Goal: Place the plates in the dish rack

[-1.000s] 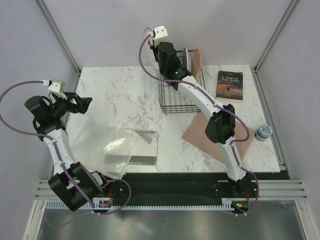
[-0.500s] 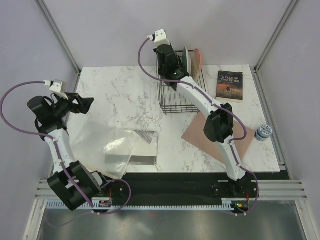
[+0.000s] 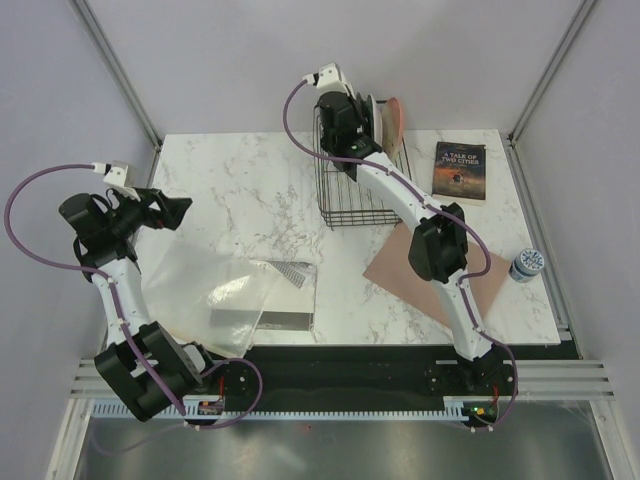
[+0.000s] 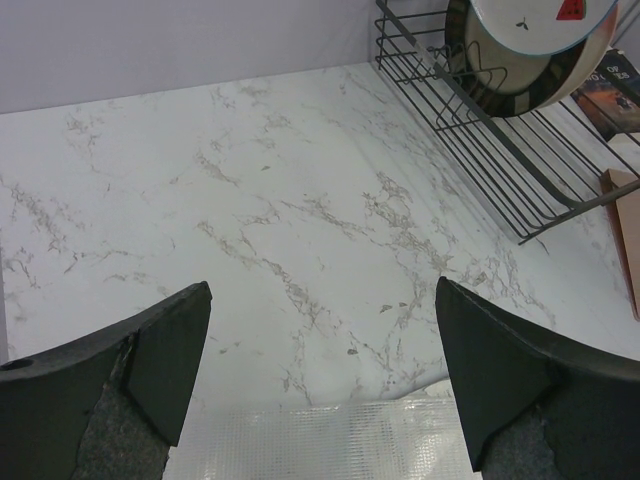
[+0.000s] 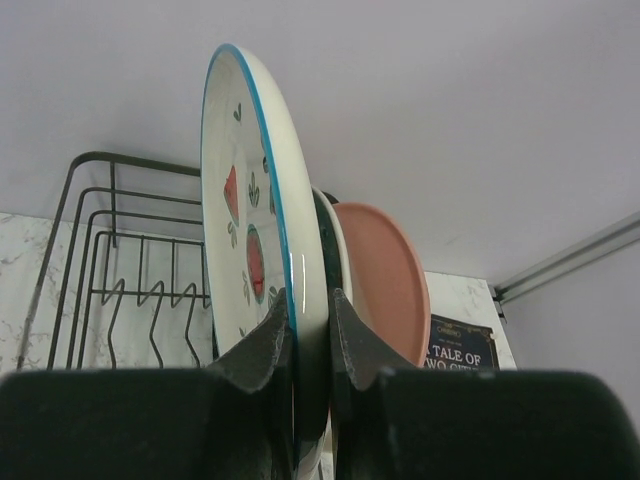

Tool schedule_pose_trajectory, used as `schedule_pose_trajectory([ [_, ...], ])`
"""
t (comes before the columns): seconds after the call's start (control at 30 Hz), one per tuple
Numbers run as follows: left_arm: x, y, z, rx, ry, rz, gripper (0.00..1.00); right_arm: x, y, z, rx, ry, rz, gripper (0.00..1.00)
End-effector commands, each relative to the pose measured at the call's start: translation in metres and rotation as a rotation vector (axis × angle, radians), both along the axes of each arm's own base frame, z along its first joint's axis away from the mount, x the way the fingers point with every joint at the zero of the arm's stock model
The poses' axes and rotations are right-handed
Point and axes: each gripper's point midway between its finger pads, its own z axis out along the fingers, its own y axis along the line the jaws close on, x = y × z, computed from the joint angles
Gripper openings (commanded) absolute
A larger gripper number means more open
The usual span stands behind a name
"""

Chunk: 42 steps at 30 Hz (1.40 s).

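My right gripper (image 5: 308, 295) is shut on the rim of a white plate with red fruit marks and a teal edge (image 5: 235, 200). It holds the plate upright over the far end of the black wire dish rack (image 3: 350, 200). Close behind the held plate stand a dark-rimmed plate (image 5: 330, 235) and a pink plate (image 5: 385, 280). The left wrist view shows the white plate (image 4: 545, 15) in front of the brown-rimmed one (image 4: 520, 85), above the rack (image 4: 480, 130). My left gripper (image 3: 178, 208) is open and empty, well left of the rack. No red plate shows.
A dark paperback book (image 3: 460, 170) lies right of the rack. A pinkish-brown mat (image 3: 430, 275) lies under my right arm. A crinkled clear plastic sheet (image 3: 230, 290) lies at the front left. A small blue-and-white container (image 3: 526, 265) stands at the right edge.
My right gripper has carried the white plate to the right, from beyond the rack's far left corner to close against the standing plates. My left gripper has shifted slightly right.
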Motion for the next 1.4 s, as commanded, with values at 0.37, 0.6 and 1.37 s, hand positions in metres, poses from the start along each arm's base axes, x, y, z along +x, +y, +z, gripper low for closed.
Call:
schedule_pose_trajectory([
  [0.37, 0.000, -0.004, -0.005, -0.024, 0.014, -0.004, 1.00, 0.019, -0.009, -0.017, 0.069, -0.043, -0.064, 0.00],
  [0.6, 0.000, -0.007, -0.010, -0.034, 0.035, -0.001, 1.00, 0.027, -0.008, -0.053, 0.062, 0.006, -0.075, 0.00],
  [1.37, -0.003, -0.020, 0.009, -0.008, -0.011, -0.008, 1.00, -0.022, -0.010, 0.077, 0.098, -0.175, -0.054, 0.53],
])
